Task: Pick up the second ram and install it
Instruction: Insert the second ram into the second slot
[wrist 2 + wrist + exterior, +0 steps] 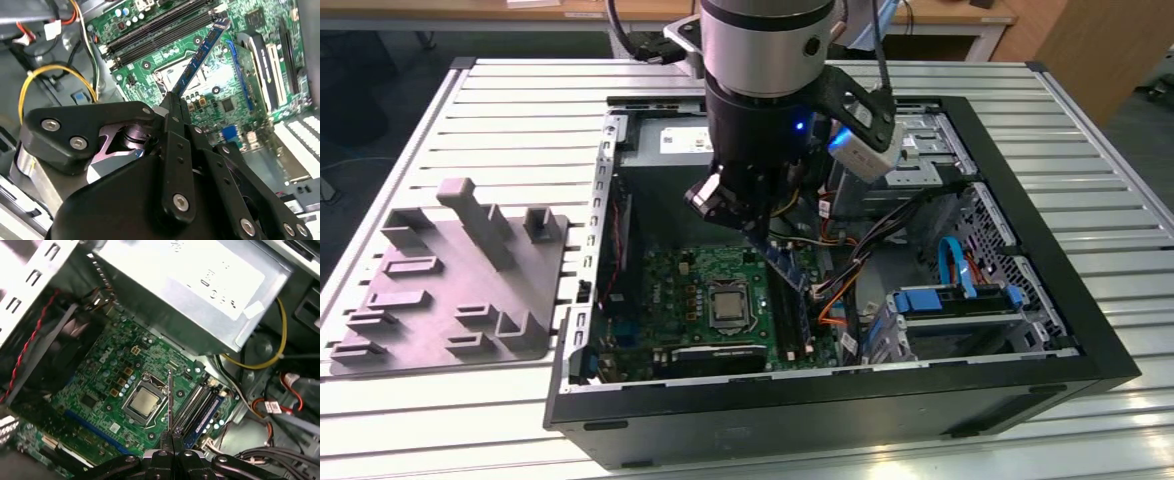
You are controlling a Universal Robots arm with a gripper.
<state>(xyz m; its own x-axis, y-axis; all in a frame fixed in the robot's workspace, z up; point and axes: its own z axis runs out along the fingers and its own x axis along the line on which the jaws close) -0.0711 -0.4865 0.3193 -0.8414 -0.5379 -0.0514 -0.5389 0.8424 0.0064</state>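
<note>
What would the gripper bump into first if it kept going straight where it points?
The gripper is shut on the second ram, which sticks out ahead. Its tip would probably meet the green motherboard first, close to the black memory slots; the exact spot is hard to judge.

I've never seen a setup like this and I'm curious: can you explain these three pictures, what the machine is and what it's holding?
The machine is a robot arm reaching down into an open computer case, which lies on a slatted metal table. The exterior view comes from a camera off the arm; both wrist views come from cameras riding on the arm, looking past its jaws. On the exterior view's left sits a grey moulded holder. The jaws are shut on the second ram, a thin memory card, held tilted above the green motherboard, near the processor socket. It isn't seated in a slot yet.
</note>
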